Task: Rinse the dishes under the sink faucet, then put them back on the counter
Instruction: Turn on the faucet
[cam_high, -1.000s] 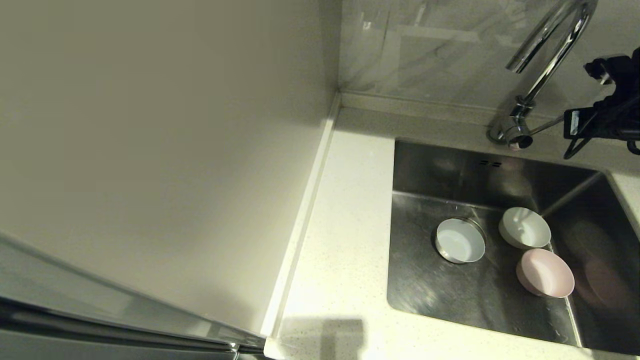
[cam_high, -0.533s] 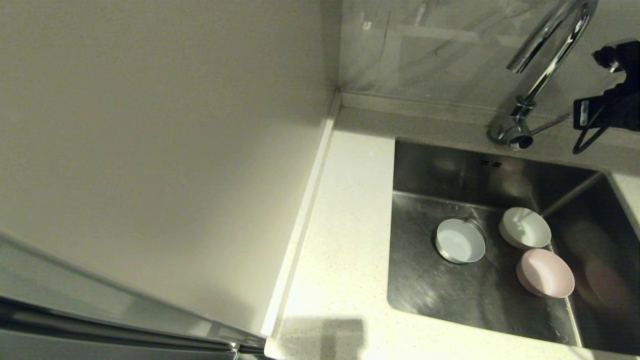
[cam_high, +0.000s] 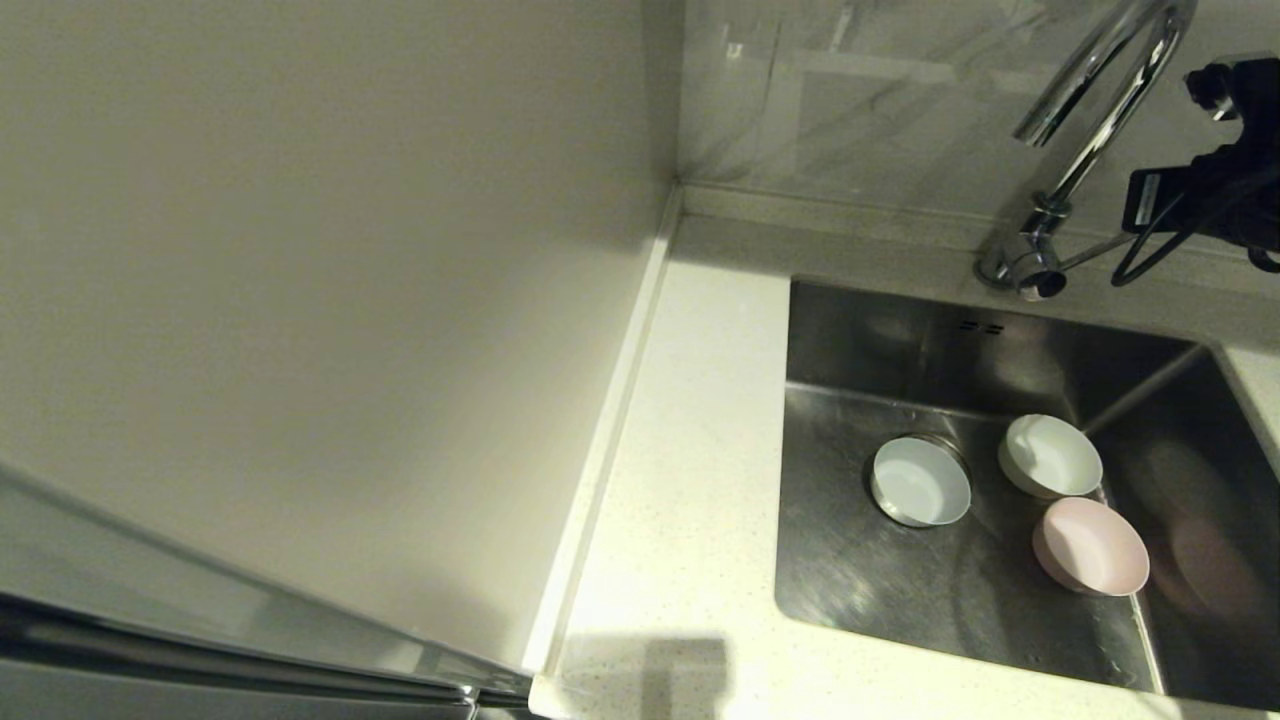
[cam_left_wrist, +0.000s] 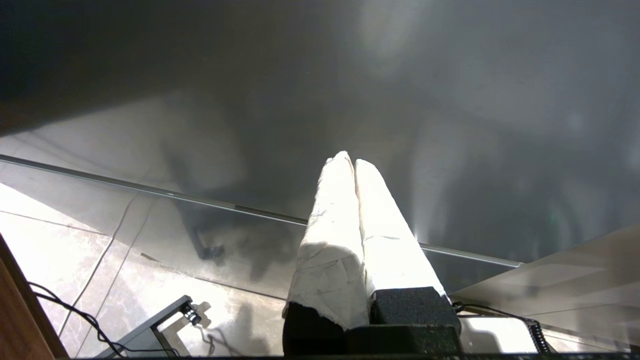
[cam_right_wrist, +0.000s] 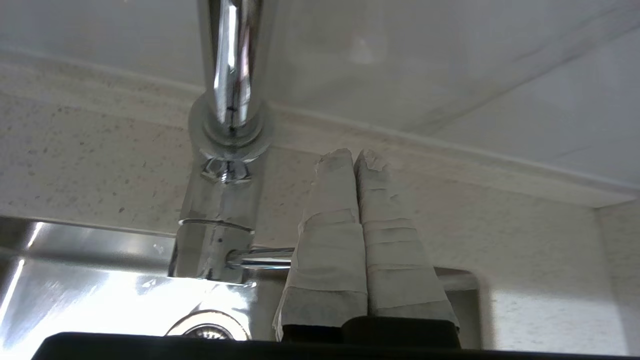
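Right pincer: tape-wrapped fingers pressed together, nothing between them; held above the counter strip behind the sink, just beside faucet base, fingers crossing in front of the lever.
Left pincer: white-wrapped fingers pressed together, empty; parked off to the side, w/ glossy tiled floor below; not seen in head view.
Tall shiny chrome gooseneck faucet: upright at sink's back edge; no water seen at spout.
Thin straight chrome side lever: sticks out from faucet base toward right arm.
Square-cornered brushed stainless steel sink: holds all 3 dishes; two small overflow slots on back wall.
Pale blue round shallow bowl: on sink floor, sitting over the drain.
White round shallow bowl: to the right of blue one, apart from it.
Pink round shallow bowl: nearer the robot than white bowl, rims touching or nearly so.
White speckled stone-like counter: left of sink, raised edge strip along cream wall panel.
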